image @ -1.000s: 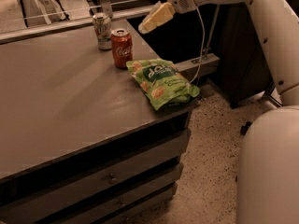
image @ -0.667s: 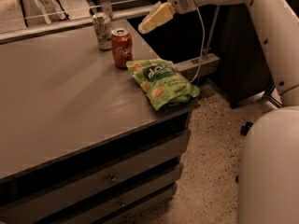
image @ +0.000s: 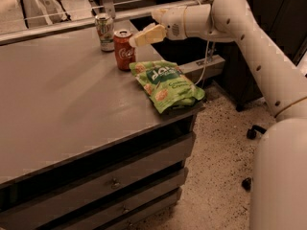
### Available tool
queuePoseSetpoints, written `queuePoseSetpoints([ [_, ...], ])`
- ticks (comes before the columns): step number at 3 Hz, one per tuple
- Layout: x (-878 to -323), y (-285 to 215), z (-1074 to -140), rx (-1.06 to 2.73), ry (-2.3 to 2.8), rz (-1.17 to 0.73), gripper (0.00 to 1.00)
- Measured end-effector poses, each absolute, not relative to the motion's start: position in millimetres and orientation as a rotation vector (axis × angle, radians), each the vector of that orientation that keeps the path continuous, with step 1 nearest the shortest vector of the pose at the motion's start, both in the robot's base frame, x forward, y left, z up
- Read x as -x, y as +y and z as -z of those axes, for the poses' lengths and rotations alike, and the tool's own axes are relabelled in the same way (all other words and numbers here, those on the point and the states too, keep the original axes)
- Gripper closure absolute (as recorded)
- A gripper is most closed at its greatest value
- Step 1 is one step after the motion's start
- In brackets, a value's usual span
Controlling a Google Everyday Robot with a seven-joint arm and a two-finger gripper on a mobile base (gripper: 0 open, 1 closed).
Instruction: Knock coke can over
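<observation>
The red coke can [image: 123, 51] stands upright on the grey counter [image: 62, 109], near its far right part. My gripper [image: 142, 36] reaches in from the right on the white arm [image: 240, 37]. Its tip is just right of the can's silver top and very close to it; I cannot tell whether it touches. A pale green-and-white soda can [image: 104, 31] stands upright just behind and left of the coke can.
A green snack bag [image: 168, 84] lies on the counter's right edge, just in front of the coke can and under my arm. A metal rail [image: 57, 24] runs along the counter's far side. Drawers [image: 120, 181] sit below the counter. My white base [image: 280, 176] stands on the speckled floor at the right.
My gripper has moved down and to the left, from above and right of the coke can to right beside its top. The cans and the bag have not moved.
</observation>
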State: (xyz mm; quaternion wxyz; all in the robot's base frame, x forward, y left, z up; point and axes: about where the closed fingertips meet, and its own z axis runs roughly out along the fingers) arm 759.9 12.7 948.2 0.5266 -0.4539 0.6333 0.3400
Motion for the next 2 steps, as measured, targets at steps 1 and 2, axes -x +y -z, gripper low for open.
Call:
queuePoseSetpoints([
  [1, -759.9, 27.7, -928.7, 1.045, 1.52, -0.867, 0.0],
  [2, -755.8, 47.8, -915.2, 1.039, 1.489, -0.933, 0.0],
])
